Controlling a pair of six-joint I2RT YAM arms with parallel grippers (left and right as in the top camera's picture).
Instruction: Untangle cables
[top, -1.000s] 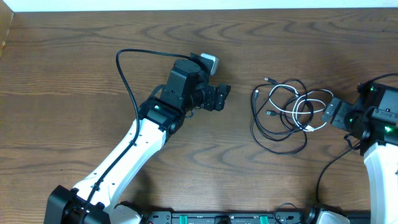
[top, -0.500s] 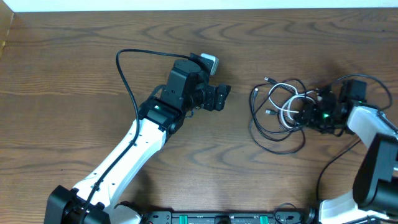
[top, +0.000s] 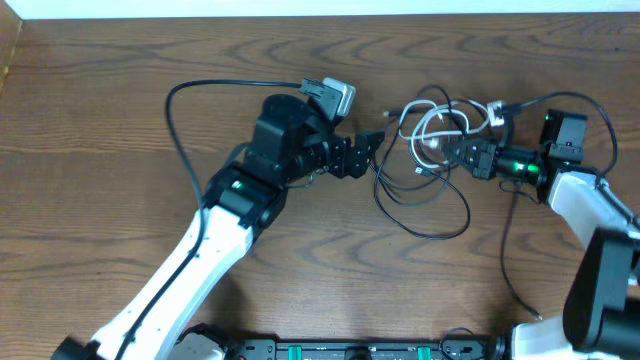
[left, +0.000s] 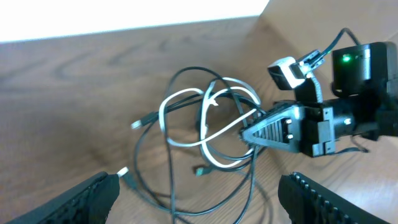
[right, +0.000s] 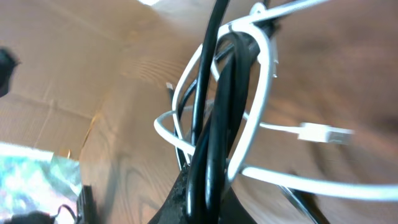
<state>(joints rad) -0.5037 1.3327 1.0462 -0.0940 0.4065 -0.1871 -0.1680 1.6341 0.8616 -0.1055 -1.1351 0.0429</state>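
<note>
The tangle of thin black cords and one white cord (top: 432, 140) hangs from the right gripper above the brown wooden table (top: 100, 90), between the two arms. The right gripper (top: 463, 156) has its dark fingers pressed together on the bundle's right edge. The right wrist view shows black strands (right: 211, 155) pinched between them. The left gripper (top: 362, 150) sits just beside the tangle's left side, its ridged black fingers (left: 93, 196) spread wide.

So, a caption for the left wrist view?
Right hand shut on a tangle of black and white cables, framed by the open left hand.
</note>
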